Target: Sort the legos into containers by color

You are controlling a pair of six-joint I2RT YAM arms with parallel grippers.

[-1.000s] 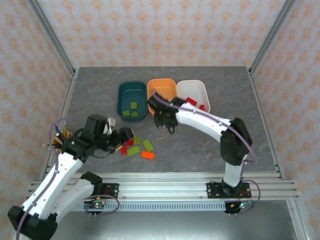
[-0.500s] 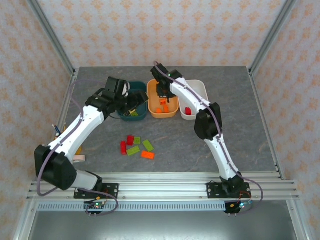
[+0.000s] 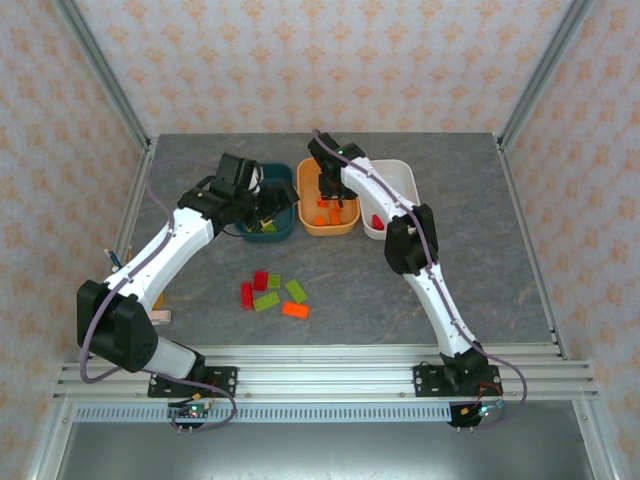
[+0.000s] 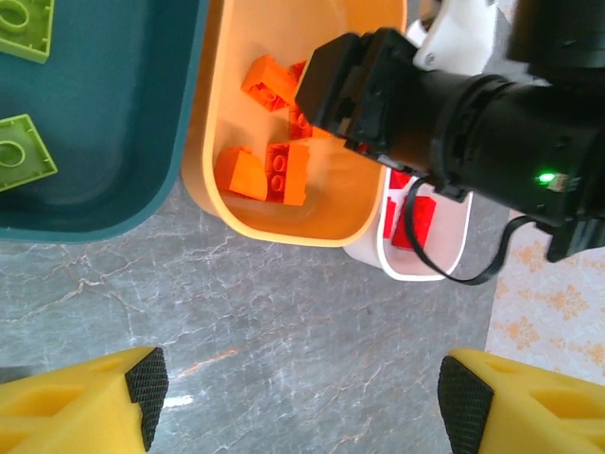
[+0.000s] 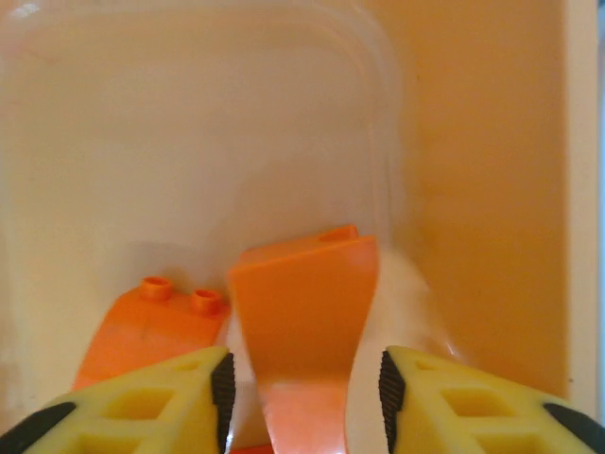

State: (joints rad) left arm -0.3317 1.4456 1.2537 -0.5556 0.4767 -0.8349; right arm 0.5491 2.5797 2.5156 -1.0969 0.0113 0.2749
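Note:
Three tubs stand in a row at the back: teal (image 3: 272, 234), orange (image 3: 331, 230) and white (image 3: 402, 181). My left gripper (image 3: 268, 207) hovers open by the teal tub's front right corner, its pads (image 4: 146, 383) wide apart over bare table. Yellow-green legos (image 4: 21, 156) lie in the teal tub (image 4: 104, 113). My right gripper (image 3: 325, 190) is down inside the orange tub (image 5: 473, 142), open. An orange wedge lego (image 5: 302, 307) stands between its fingers (image 5: 223, 390) with a gap on each side. Red legos (image 4: 423, 213) lie in the white tub.
Loose legos lie on the table in front of the tubs: red (image 3: 248, 295), yellow-green (image 3: 266, 301) and one orange (image 3: 295, 310). The right arm's black wrist (image 4: 444, 95) crosses over the orange tub (image 4: 284, 232). A metal rail (image 3: 320, 365) runs along the near edge.
My left arm swung from the loose pile up to the teal tub. My right gripper moved from the orange tub's front rim down into it.

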